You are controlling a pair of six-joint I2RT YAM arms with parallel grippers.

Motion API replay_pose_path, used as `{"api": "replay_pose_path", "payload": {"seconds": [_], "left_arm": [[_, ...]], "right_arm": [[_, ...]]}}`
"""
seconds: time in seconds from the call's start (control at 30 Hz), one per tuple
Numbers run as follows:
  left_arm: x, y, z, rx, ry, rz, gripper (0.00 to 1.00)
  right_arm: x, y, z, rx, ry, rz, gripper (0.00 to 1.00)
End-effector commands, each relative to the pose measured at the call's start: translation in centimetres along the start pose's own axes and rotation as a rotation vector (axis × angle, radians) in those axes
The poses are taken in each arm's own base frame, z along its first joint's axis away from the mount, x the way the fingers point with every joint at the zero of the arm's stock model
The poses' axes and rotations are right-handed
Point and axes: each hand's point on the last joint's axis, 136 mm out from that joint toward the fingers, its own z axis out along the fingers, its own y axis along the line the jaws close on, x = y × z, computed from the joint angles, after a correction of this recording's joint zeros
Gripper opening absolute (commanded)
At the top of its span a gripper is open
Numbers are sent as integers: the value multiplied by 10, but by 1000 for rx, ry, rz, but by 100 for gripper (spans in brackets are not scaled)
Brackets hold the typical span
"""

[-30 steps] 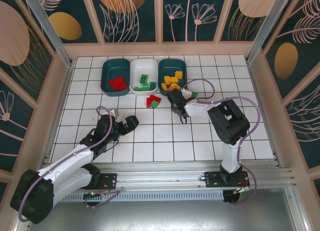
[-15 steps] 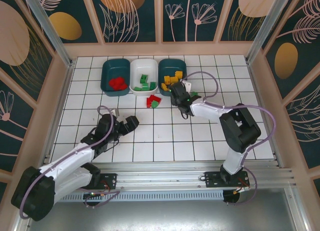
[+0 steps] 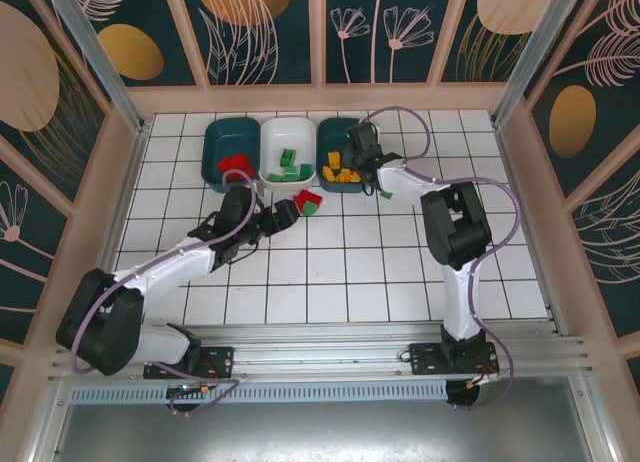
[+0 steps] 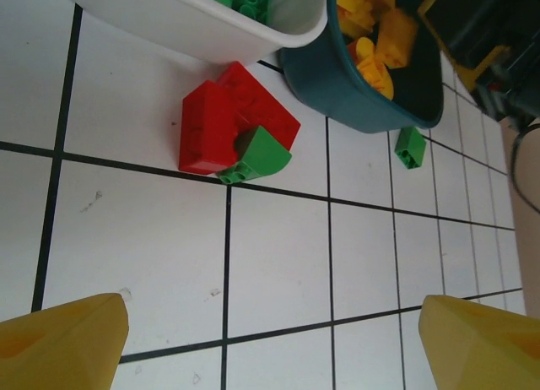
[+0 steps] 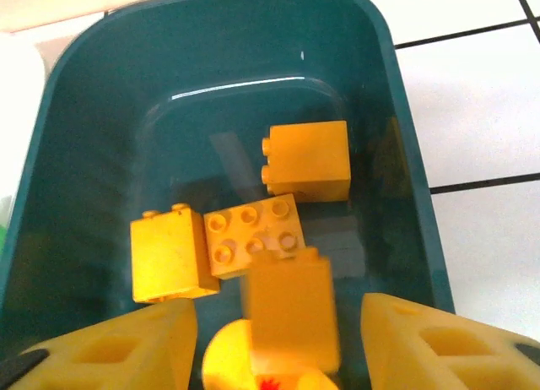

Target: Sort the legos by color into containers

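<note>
The left gripper [image 3: 288, 212] hangs low over the tiles, its 2 yellow fingers spread wide with nothing between them. Straight ahead of it, toward the tubs, lies a small cluster: what look like 2 red bricks [image 4: 228, 124] pressed together, with a green rounded piece [image 4: 260, 154] touching their near edge. The cluster sits just beside the white tub [image 4: 169, 18] and the right teal tub [image 4: 371, 103]. The red pair's long axis runs diagonally across the left wrist view, so I judge the wrist needs a turn before the fingers can close squarely. The left arm is plainly the nearer one.

The right gripper [image 5: 278, 356] is over the right teal tub, fingers apart, with a blurred yellow brick [image 5: 291, 310] between them touching neither (probably dropping). 1 loose green brick [image 4: 411, 147] lies on the floor just beside that tub, nearer the right arm. The left teal tub [image 3: 215, 147] holds red.
</note>
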Motion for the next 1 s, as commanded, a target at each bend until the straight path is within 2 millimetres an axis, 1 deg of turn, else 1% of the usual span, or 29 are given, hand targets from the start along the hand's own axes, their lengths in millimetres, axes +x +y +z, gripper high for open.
{"api": "replay_pose_path", "payload": {"seconds": [0.0, 0.1, 0.13, 0.17, 0.23, 0.3, 0.37, 0.43, 0.53, 0.6, 0.73, 0.8, 0.83, 0.87, 0.97], "left_arm": [[5, 7, 7, -45, 33, 36, 88], [4, 5, 11, -37, 39, 35, 88], [5, 5, 11, -36, 39, 38, 88], [4, 5, 11, -35, 37, 38, 88], [4, 5, 8, -33, 32, 41, 87], [5, 9, 2, -41, 16, 42, 87], [5, 13, -5, -48, -8, 44, 88], [5, 20, -14, -68, -34, 44, 88], [7, 30, -25, -93, -59, 41, 90], [9, 34, -32, -98, -70, 33, 91], [15, 42, -43, -103, -91, 17, 92], [18, 47, -47, -109, -94, 11, 92], [18, 48, -49, -110, -97, 11, 92], [19, 49, -50, -112, -98, 10, 92], [22, 52, -52, -113, -99, 5, 92]], "right_arm": [[-27, 10, -14, -23, -41, -20, 61], [-36, 1, -33, -2, -81, -12, 62], [-35, -9, -40, 23, -93, -1, 62], [-35, -22, -48, 50, -107, 23, 62], [-24, -52, -58, 85, -100, 95, 62], [-9, -79, -63, 115, -83, 147, 62], [7, -102, -59, 151, -37, 177, 61], [22, -115, -50, 153, 20, 193, 61], [40, -127, -34, 159, 99, 213, 61], [51, -127, -24, 146, 140, 211, 61], [67, -121, -6, 114, 206, 191, 63], [75, -122, -2, 117, 226, 193, 63], [80, -126, -1, 138, 233, 202, 63], [83, -129, 0, 155, 236, 205, 63], [93, -132, 0, 160, 250, 207, 62]]}}
